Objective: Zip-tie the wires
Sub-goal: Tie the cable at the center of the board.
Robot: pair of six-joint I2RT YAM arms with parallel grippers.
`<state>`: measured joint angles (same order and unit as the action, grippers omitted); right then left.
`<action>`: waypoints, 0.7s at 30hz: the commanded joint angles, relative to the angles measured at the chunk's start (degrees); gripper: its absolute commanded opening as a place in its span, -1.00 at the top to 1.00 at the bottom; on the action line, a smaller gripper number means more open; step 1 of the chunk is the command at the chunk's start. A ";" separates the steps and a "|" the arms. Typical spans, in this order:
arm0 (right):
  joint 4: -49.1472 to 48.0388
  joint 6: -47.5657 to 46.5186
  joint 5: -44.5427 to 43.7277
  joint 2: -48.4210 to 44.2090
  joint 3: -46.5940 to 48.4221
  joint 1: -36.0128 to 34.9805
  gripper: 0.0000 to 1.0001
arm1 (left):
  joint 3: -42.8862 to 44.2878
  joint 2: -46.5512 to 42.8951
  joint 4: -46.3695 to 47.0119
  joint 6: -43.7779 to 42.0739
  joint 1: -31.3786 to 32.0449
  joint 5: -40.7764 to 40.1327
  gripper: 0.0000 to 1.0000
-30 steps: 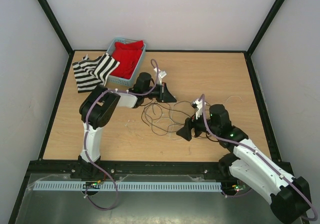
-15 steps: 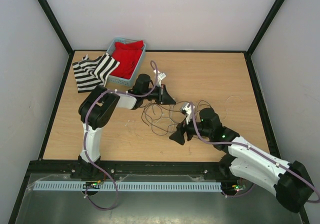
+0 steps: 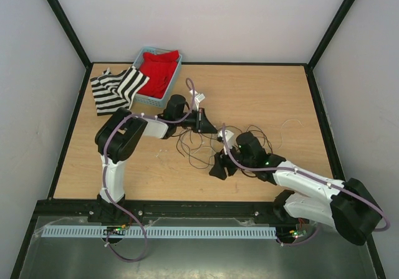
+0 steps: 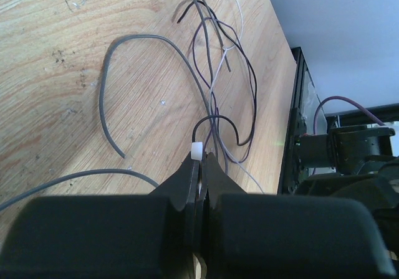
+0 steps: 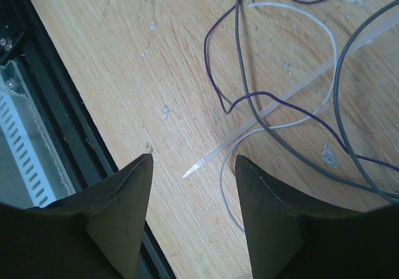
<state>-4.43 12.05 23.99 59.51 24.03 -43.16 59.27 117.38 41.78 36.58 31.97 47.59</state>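
The wires (image 3: 194, 149) lie in loose dark and pale loops on the wooden table (image 3: 274, 98) between the two arms. My left gripper (image 3: 209, 128) sits at their far edge, shut on the head end of the zip tie (image 4: 197, 150), whose white block pokes out at the fingertips (image 4: 187, 167). In the right wrist view the zip tie's clear strip (image 5: 202, 163) runs diagonally under grey and purple wires (image 5: 240, 73). Its free tip lies on the wood just ahead of my right gripper (image 5: 193, 159), which hangs open above it, holding nothing. Seen from above, that gripper (image 3: 218, 165) is at the loops' near side.
A blue basket (image 3: 138, 60) holding red cloth (image 3: 159, 70) stands at the back left, with a black-and-white striped cloth (image 3: 115, 89) beside it. The table's black near rail (image 5: 56, 98) runs close beside the right gripper.
The right arm has swung left and lower, to the near side of the wire loops, and its jaws have narrowed somewhat. The left gripper has stayed shut, shifting only slightly.
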 commanded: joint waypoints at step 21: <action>-11.57 1.64 -2.34 22.54 5.43 -1.76 -0.08 | -3.92 -4.11 2.00 0.42 0.03 0.14 1.00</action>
<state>-14.68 14.39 23.92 80.27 27.11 -44.64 56.75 115.98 42.11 37.01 31.97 47.53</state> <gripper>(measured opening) 0.536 0.002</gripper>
